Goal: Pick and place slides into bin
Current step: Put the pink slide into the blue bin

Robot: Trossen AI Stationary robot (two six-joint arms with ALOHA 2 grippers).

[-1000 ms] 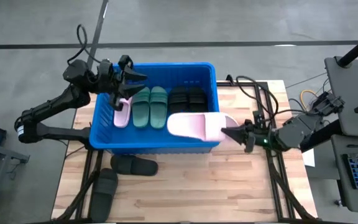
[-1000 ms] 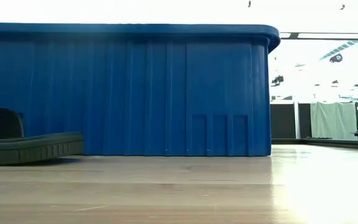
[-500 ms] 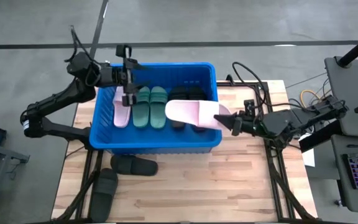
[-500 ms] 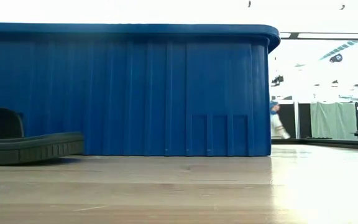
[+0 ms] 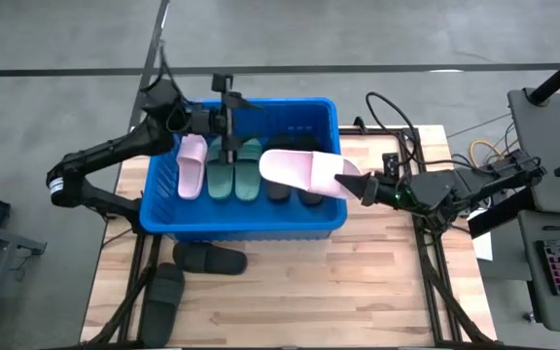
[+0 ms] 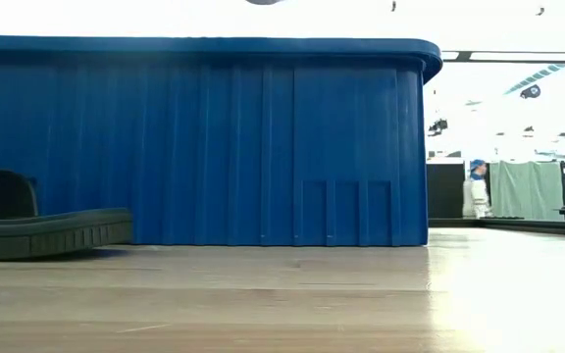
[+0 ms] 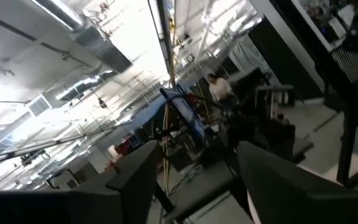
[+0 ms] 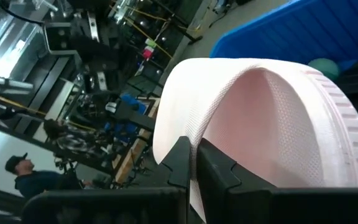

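High view: blue bin holds one pink, two green and two black slides. Over its right side, the right gripper, clamped on a pink slide, might drop it across the rim. Above the middle of its far side, the left gripper fingers stand apart, empty.

Item count, as seen from above:

- One blue bin is present on the worktop.
- Two pale pink slides are counted: one inside the bin, one held above it.
- Two dark green slides are counted, side by side inside the bin.
- Two black slides are partly visible inside the bin.
- Two black slides are counted outside the bin: one and another.
- Two robot arms are present.
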